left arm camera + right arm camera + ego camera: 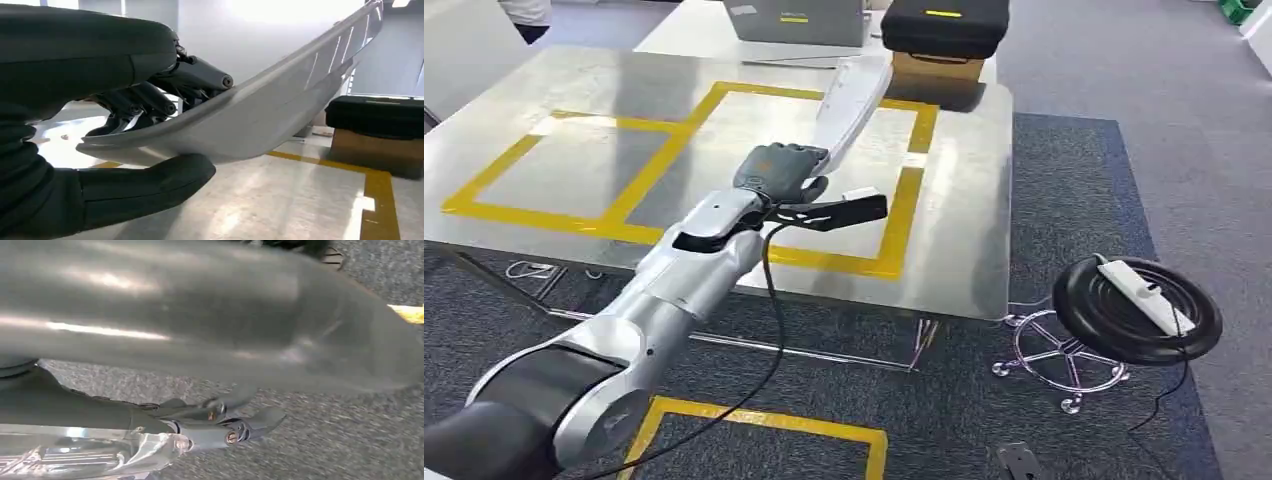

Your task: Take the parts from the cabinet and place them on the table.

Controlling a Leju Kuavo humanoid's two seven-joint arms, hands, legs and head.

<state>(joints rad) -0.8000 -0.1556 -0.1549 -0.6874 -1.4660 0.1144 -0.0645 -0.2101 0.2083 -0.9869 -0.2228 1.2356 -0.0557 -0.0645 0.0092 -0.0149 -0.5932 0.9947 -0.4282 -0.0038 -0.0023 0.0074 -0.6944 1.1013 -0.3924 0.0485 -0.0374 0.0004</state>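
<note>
A long, pale silver part point(854, 100) with ribs along its inside point(280, 105) is held in my left hand point(779, 170) above the steel table point(964, 250). The fingers point(150, 100) lie over its near end and the thumb point(145, 185) sits under it. The part slopes up and away toward the table's far edge, over the right yellow-taped square point(904, 190). My right hand point(235, 427) hangs low over grey carpet, its dark fingers beside something shiny and crinkled point(75, 455). The picture is blurred, so whether it holds anything is unclear.
A black case on a cardboard box point(944, 35) and a grey laptop point(799, 20) stand at the table's far edge. Right of the table is a chrome stool point(1064, 365) carrying a black ring with a white power strip point(1139, 290). Yellow tape point(764, 420) marks the carpet nearby.
</note>
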